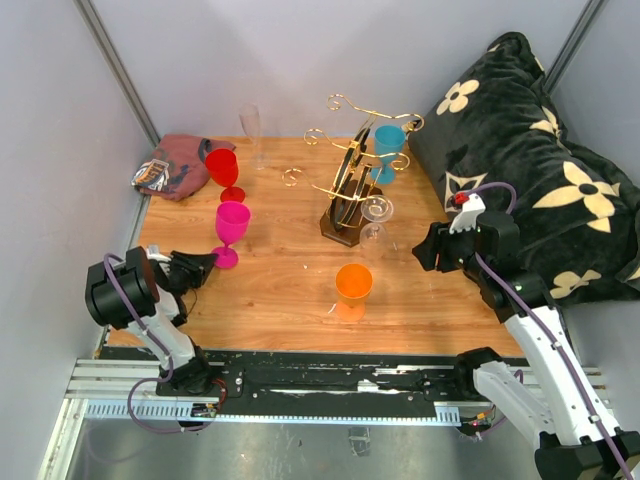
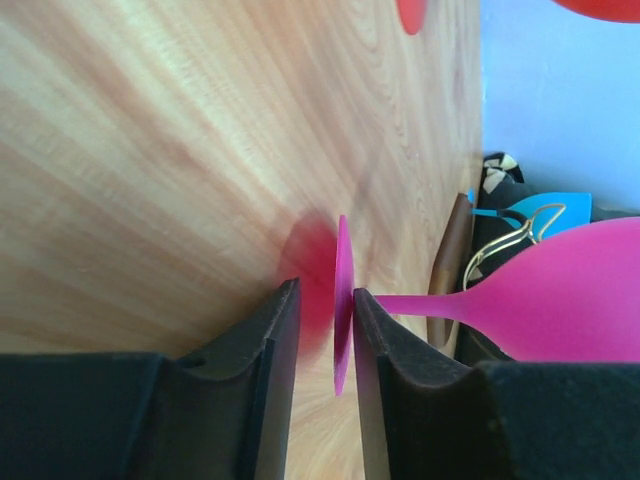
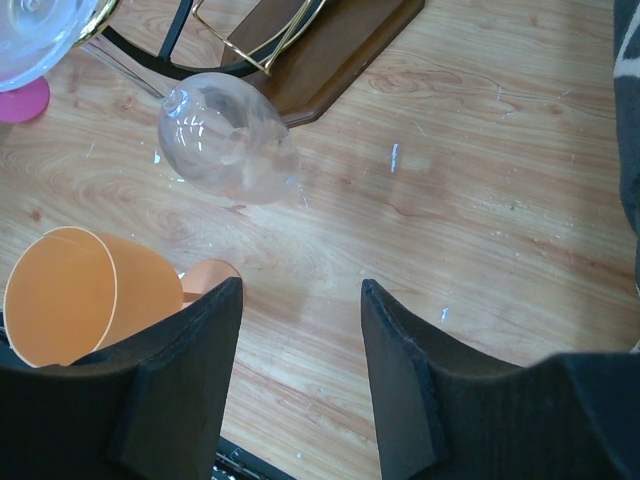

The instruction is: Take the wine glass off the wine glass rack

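Straddling the foot of the magenta plastic wine glass (image 1: 232, 221), the left fingers (image 2: 275, 340) sit narrowly apart. One side shows a gap to the disc and the other looks to be touching, so I read it as no clamp. The glass stands tilted on the light wooden desk (image 1: 290, 300), well apart from the dark brown wooden wine glass rack with gold wire arms (image 1: 343, 215). I judge it off the rack.

The right fingers (image 3: 200, 370) are half spread and empty, hovering over bare desk.

At the rack:
- turquoise plastic wine glass (image 1: 389, 140), upright on the desk behind it
- clear wine glass (image 3: 225, 140), near side, hanging bowl-down with its foot caught on the wire

Room:
- Left arm is close to the desk's left edge and the grey wall (image 1: 60, 150).
- Red plastic wine glass (image 1: 221, 165) stands behind the magenta one.
- Orange plastic wine glass (image 1: 353, 281) sits near the clear bowl.
- Black floral pillow (image 1: 530, 150) crowds the right.
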